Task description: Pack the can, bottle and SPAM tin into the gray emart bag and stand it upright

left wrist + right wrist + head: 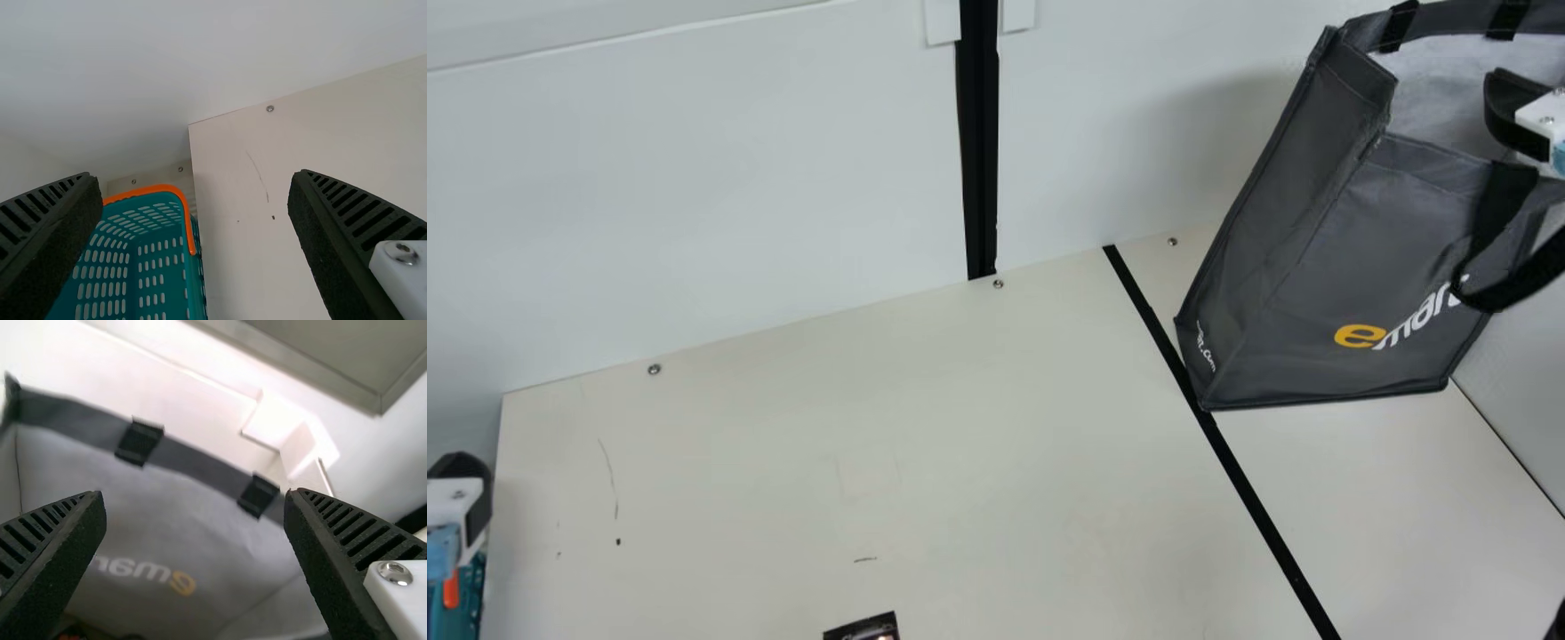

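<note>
At the tabletop's (871, 462) far right corner, the gray bag (1316, 284) stands on its base with its mouth open. I have my right gripper (193, 495) at that mouth, its fingers spread and nothing between them. My left gripper (193, 176) is also open and empty, near the teal basket (152, 190) beyond the tabletop's left edge.

I take the step in hand to be clearing the bag after a drop. To do it well, I should raise the right gripper straight up through the middle of the mouth, fingers no wider than they need be, and swing aside only once the tips are above the rim. The black handle (1507, 200) loops close by on the front, so a sideways pull could snag it and tip the bag. If the bag does lean, a light nudge low on its side should settle it better than a tug at the rim.

Deep in the bag I make out a dark shape (72, 632) with a touch of red, blurred and cut off; I cannot say whether it is the can, bottle or tin, or how many are packed. The main view crops the bag's right part, and its slant makes the lean hard to judge. A dark printed item (864, 628) toward the tabletop's near edge is mostly cut off too.
</note>
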